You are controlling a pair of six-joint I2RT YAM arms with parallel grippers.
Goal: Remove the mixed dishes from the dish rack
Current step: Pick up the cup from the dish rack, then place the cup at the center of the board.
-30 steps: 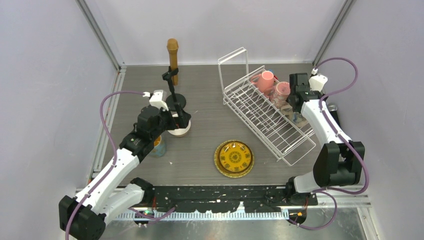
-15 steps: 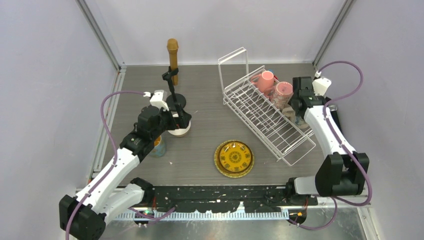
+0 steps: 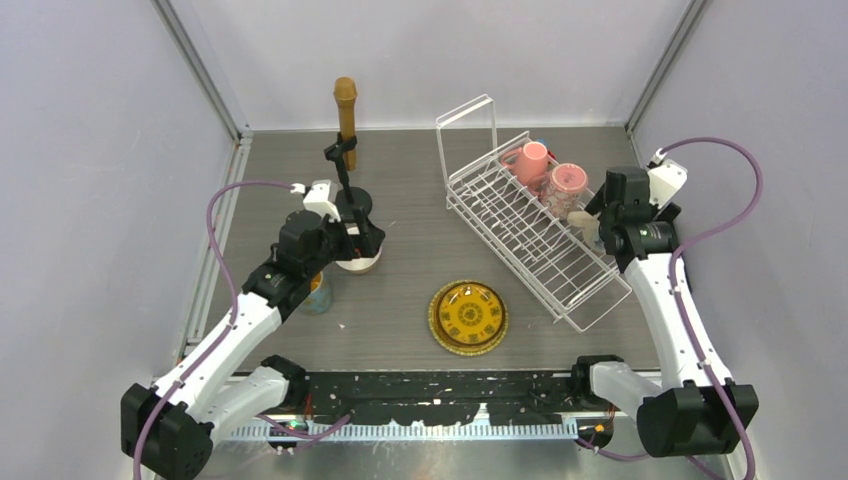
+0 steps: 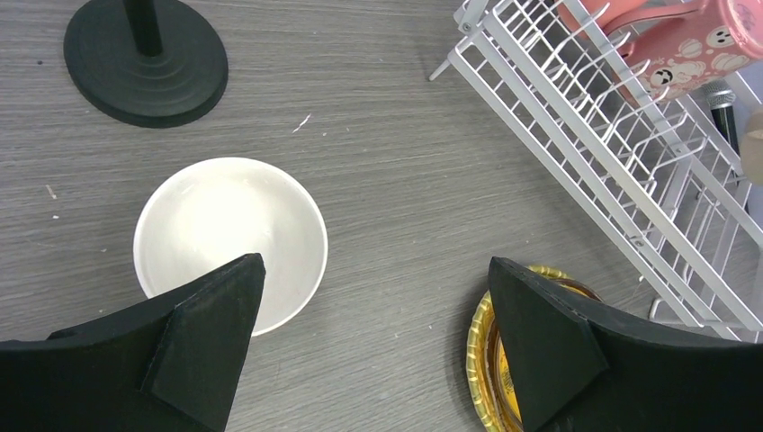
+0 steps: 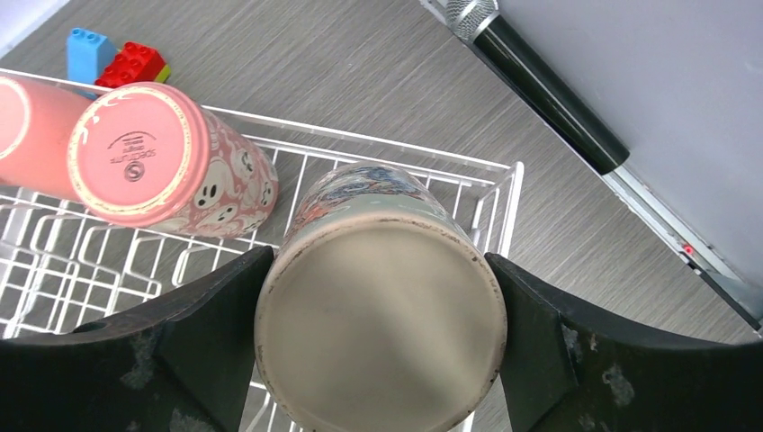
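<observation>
The white wire dish rack (image 3: 520,235) stands at the right, with two pink mugs (image 3: 530,160) (image 3: 567,183) at its far end. My right gripper (image 3: 592,224) is shut on a beige mug (image 5: 378,315), base toward the wrist camera, held over the rack's right edge (image 5: 387,142). A pink ghost-face mug (image 5: 171,162) lies beside it. My left gripper (image 3: 358,247) is open and empty (image 4: 373,270) above a white bowl (image 4: 229,238). A yellow-orange patterned plate (image 3: 468,317) lies on the table and also shows in the left wrist view (image 4: 481,360).
A brown microphone (image 3: 345,105) on a black stand (image 4: 144,54) is at the back left. A yellow-lined cup (image 3: 317,293) sits under my left arm. A black microphone (image 5: 540,81) and toy bricks (image 5: 117,58) lie beyond the rack.
My right arm has risen a little, lifting the beige mug. The left arm has barely moved.
</observation>
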